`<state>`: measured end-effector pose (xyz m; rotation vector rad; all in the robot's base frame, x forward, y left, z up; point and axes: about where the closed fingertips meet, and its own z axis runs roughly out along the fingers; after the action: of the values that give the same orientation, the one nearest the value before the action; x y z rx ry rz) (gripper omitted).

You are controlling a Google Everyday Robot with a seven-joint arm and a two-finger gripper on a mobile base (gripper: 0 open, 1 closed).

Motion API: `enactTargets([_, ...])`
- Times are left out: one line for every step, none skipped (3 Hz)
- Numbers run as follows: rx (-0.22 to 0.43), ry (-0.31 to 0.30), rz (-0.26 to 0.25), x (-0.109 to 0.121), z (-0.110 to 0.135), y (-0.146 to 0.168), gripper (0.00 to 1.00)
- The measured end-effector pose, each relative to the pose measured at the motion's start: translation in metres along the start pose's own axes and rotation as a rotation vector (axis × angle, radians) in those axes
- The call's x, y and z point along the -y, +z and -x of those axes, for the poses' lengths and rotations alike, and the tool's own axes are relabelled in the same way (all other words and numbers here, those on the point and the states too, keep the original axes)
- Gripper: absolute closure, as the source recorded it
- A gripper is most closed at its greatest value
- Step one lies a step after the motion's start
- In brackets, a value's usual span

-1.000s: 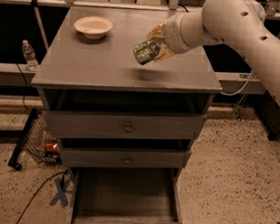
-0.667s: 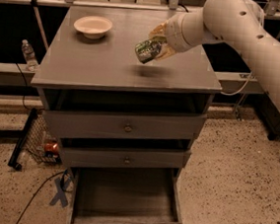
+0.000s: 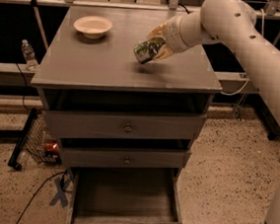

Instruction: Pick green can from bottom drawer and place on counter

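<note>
A plastic bottle point(image 3: 27, 53) stands left of the cabinet point(image 3: 123, 127). A white bowl point(image 3: 93, 26) sits on the surface point(image 3: 84, 69), well apart from the gripper point(image 3: 155, 48) hanging just above it, jaws opening around the tilted green can point(image 3: 146, 51). Below, the bottom drawer point(image 3: 121, 201) stands pulled out.

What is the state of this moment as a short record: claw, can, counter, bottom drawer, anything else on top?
counter: carries a white bowl at back left
green can: tilted, apparently held just above the counter's right half
claw: opening around the green can, arm reaching in from the right
bottom drawer: pulled open, no can visible inside
</note>
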<state>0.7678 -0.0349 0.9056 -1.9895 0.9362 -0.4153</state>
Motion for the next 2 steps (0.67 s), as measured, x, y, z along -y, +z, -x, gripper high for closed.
enactTargets([0.004, 0.000, 0.003, -0.0010, 0.0015, 0.0027, 0.53])
enactTargets([0.008, 0.000, 0.005, -0.0019, 0.0030, 0.0054, 0.30])
